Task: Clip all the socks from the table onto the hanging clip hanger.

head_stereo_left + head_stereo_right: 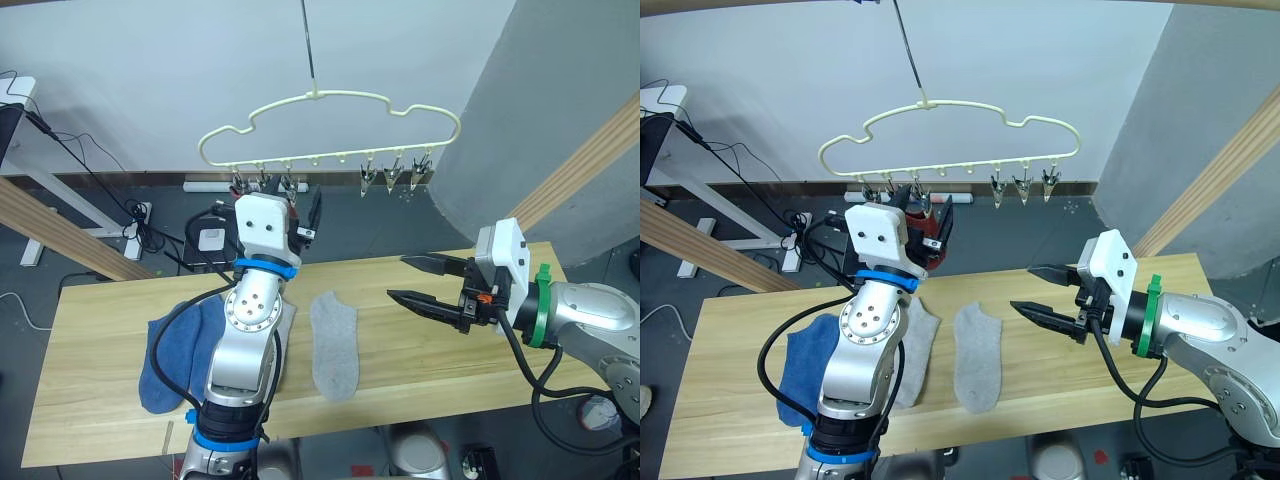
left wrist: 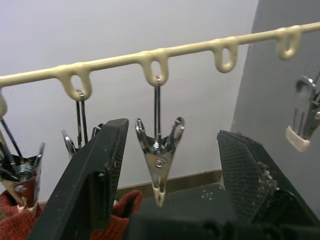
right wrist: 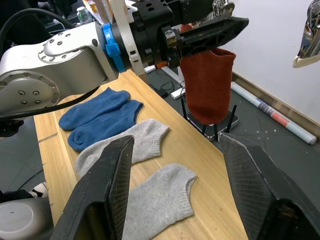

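- Clip hanger (image 1: pixel 330 125) hangs by its hook above the far edge of the table (image 1: pixel 420 345); six metal clips along its bar.
- Left gripper (image 2: pixel 167 165) raised at the hanger's left end, fingers spread either side of one empty clip (image 2: pixel 158 157).
- Rust red sock (image 3: pixel 207 85) hangs from the clips beside it.
- Right gripper (image 1: pixel 415 280) hovers over the table's right half, fingers apart, holding nothing.
- Two blue socks (image 3: pixel 100 117) and two light grey socks (image 3: pixel 150 170) lie flat on the table.

head stereo pair looking down — both share table (image 1: pixel 420 345), wrist views close-up
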`<action>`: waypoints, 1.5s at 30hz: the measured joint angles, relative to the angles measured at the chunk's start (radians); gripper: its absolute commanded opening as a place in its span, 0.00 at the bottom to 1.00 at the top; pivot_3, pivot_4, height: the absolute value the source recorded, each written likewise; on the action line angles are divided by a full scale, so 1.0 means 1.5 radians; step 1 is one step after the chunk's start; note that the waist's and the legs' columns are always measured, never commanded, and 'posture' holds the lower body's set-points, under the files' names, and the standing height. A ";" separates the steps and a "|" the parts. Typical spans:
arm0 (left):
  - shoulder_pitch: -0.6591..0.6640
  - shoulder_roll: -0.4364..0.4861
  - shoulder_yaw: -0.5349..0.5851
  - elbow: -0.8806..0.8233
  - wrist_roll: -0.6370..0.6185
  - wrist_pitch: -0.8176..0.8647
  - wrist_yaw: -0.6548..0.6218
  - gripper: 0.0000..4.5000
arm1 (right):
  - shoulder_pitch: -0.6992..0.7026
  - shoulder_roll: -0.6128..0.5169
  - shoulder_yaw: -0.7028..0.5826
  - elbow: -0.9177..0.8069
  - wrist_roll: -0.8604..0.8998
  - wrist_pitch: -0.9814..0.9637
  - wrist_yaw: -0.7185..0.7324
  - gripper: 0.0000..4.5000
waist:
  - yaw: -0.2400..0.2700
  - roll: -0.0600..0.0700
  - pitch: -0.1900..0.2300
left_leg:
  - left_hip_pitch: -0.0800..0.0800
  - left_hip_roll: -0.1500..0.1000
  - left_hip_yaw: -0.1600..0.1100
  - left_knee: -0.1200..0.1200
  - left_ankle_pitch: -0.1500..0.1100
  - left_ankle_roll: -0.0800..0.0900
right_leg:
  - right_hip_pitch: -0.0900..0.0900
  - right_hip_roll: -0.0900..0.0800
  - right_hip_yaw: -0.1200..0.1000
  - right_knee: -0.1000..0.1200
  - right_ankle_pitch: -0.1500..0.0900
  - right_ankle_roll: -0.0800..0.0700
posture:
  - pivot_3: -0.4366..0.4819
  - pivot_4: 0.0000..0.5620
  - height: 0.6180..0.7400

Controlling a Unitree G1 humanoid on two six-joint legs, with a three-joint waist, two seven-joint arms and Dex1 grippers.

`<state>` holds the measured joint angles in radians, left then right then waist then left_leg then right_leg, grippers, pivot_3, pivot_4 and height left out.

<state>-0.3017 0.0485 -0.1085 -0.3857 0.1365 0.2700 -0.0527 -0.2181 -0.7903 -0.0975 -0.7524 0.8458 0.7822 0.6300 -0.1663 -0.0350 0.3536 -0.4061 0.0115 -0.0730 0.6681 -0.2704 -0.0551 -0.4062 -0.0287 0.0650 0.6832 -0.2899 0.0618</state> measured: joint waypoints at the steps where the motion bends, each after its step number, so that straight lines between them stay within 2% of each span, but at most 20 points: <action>1: -0.001 0.000 0.000 0.000 0.000 0.000 0.000 0.69 | 0.000 0.000 0.000 0.000 0.000 0.000 0.000 0.63 | 0.000 0.000 0.000 | 0.000 0.000 0.000 0.000 0.000 0.000 | 0.000 0.000 0.000 0.000 0.000 0.000 | 0.12 0.56 1.00; 13: -0.006 -0.004 0.007 0.006 0.001 0.001 0.014 0.69 | -0.002 0.000 0.000 0.000 0.000 0.000 0.000 0.63 | 0.000 0.000 0.000 | 0.000 0.000 0.000 0.001 0.000 0.000 | 0.000 0.000 0.000 0.000 0.000 0.000 | 0.11 0.56 1.00; 16: -0.008 -0.007 0.008 0.008 -0.001 0.001 0.014 0.55 | -0.003 0.000 0.000 0.000 0.000 0.000 0.000 0.63 | 0.000 0.000 0.000 | -0.001 0.000 0.000 0.001 0.000 0.000 | 0.000 0.000 0.000 0.000 0.000 0.000 | 0.11 0.56 1.00; 21: -0.010 -0.009 0.011 0.008 -0.001 0.001 0.015 0.23 | -0.003 0.000 0.000 0.000 0.000 0.000 0.000 0.63 | 0.000 0.000 0.000 | -0.002 0.000 -0.001 0.004 0.000 0.000 | 0.000 0.000 -0.001 0.000 0.001 0.001 | 0.11 0.56 1.00; 23: -0.010 -0.009 0.012 0.008 -0.001 0.001 0.015 0.16 | -0.003 0.000 0.000 0.000 0.000 0.000 0.000 0.63 | 0.000 0.000 0.000 | -0.003 0.000 -0.001 0.006 -0.001 0.001 | 0.000 0.000 -0.001 0.000 0.002 0.001 | 0.11 0.56 1.00; 39: -0.009 -0.004 0.015 0.008 -0.011 -0.001 0.011 0.14 | 0.001 -0.001 0.000 -0.002 -0.001 0.000 0.000 0.63 | 0.000 0.000 0.000 | -0.004 0.000 -0.001 0.007 0.000 0.002 | 0.000 0.000 0.000 -0.001 0.004 0.002 | 0.12 0.55 1.00; 45: -0.018 -0.029 0.037 0.008 -0.049 0.017 0.013 0.14 | 0.002 -0.004 0.000 -0.003 -0.002 -0.001 0.000 0.63 | 0.000 0.000 0.000 | -0.004 0.000 -0.001 0.007 0.000 0.002 | 0.000 0.000 0.000 -0.001 0.004 0.002 | 0.12 0.55 1.00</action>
<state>-0.3290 0.0050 -0.0533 -0.3743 0.0633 0.2951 -0.0334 -0.2158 -0.7965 -0.0974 -0.7567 0.8432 0.7811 0.6305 -0.1661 -0.0349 0.3535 -0.4117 0.0110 -0.0740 0.6792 -0.2709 -0.0518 -0.4063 -0.0281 0.0649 0.6825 -0.2832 0.0655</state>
